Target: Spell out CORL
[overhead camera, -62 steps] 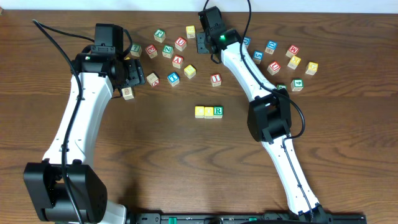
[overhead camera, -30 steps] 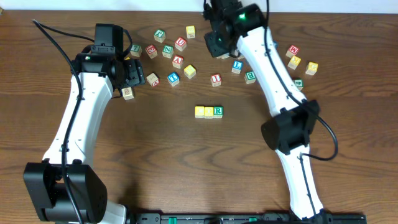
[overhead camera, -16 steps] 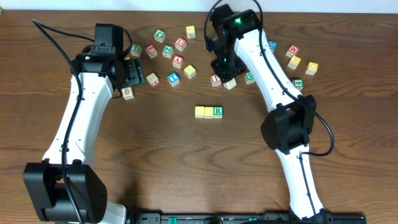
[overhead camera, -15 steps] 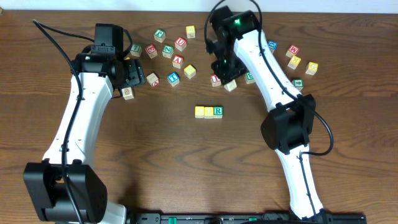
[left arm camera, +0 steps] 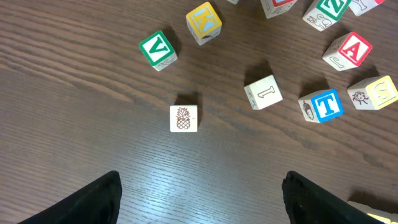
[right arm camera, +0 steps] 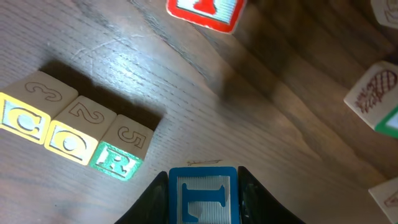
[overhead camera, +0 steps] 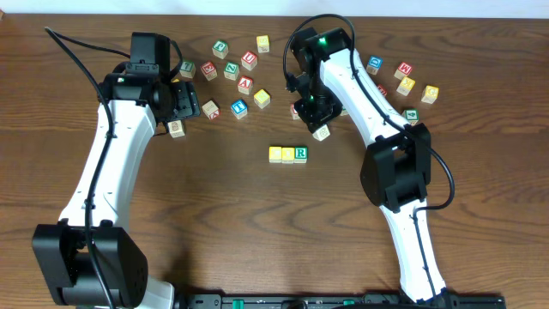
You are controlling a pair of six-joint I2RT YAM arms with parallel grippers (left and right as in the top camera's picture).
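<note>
Three blocks stand in a row mid-table: yellow C (overhead camera: 275, 154), yellow O (overhead camera: 288, 154) and green R (overhead camera: 300, 154). The right wrist view shows them as C (right arm camera: 22, 118), O (right arm camera: 71, 142) and R (right arm camera: 118, 160). My right gripper (overhead camera: 318, 123) is shut on a blue L block (right arm camera: 204, 196), held just behind and right of the R. The block's pale side shows from above (overhead camera: 322, 132). My left gripper (overhead camera: 184, 100) hangs open and empty over the back-left blocks; its fingers (left arm camera: 199, 199) show at the bottom of the left wrist view.
Loose letter blocks lie scattered at the back left (overhead camera: 232, 69) and back right (overhead camera: 405, 83). A red block (right arm camera: 205, 11) lies just behind the right gripper. Under the left gripper lie a pineapple block (left arm camera: 184, 118), a green V (left arm camera: 157, 50) and a blue T (left arm camera: 323, 104).
My right arm has come from the far back blocks toward the front, carrying the blue L block down near the right end of the row. The left arm has not moved.
</note>
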